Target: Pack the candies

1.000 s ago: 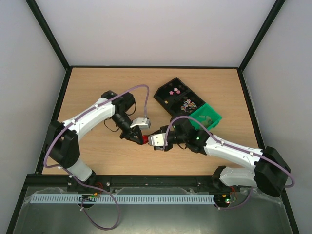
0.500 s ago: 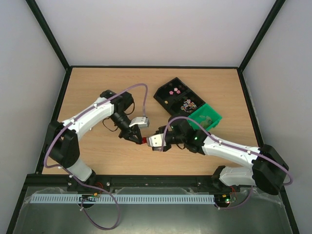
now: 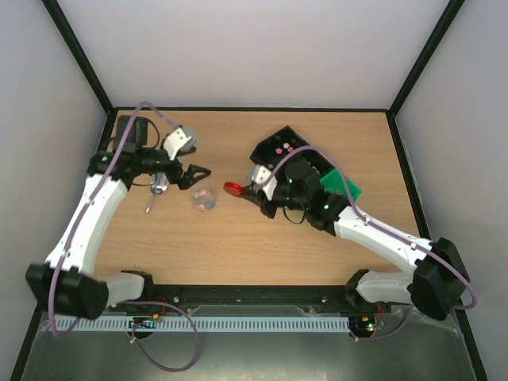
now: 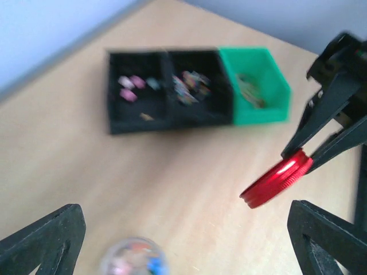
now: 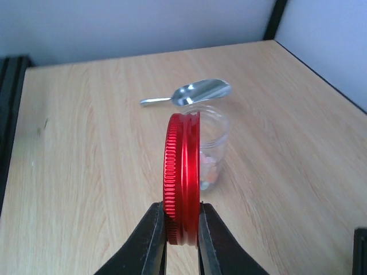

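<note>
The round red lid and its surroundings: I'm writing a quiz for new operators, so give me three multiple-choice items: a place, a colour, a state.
1. Where is the round red lid relative to the clear plastic jar?
A. Screwed onto it
B. Held off it in the right gripper's fingers
C. Underneath it

2. What colour is the plastic bin beside the black compartment tray?
A. Blue
B. Green
C. Yellow

3. What state is the left gripper in?
A. Open, holding nothing
B. Shut on the lid
C. Shut on the jar

Answers: 1 B, the fingers pinch its rim; 2 B, the left wrist view shows it green; 3 A, its fingers stand wide apart, nothing between.
</note>
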Available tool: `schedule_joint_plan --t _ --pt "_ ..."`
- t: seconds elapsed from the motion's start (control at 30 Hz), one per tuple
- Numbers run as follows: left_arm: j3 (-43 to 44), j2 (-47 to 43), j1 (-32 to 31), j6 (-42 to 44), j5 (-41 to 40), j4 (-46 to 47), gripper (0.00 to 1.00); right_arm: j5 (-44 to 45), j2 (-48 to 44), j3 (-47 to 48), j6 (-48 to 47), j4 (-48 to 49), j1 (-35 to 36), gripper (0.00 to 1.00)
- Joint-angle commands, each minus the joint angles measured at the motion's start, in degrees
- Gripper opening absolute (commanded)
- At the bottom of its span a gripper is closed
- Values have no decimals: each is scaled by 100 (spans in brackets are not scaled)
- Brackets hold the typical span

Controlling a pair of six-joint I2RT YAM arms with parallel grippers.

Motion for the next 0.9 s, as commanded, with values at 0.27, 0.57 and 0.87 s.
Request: schedule_joint_plan --t 0.27,0.57,0.87 --pt "-2 -652 -387 -110 -1493 1060 100 -1964 1382 1608 3965 98 -1285 1" --pt "-1047 -1170 -1563 1034 -2239 1918 99 -3949 2674 2555 4461 -236 -1447 1" --pt "-1454 -1066 -1650 1259 -2664 2271 99 -4287 2809 2661 4490 -234 -1447 1"
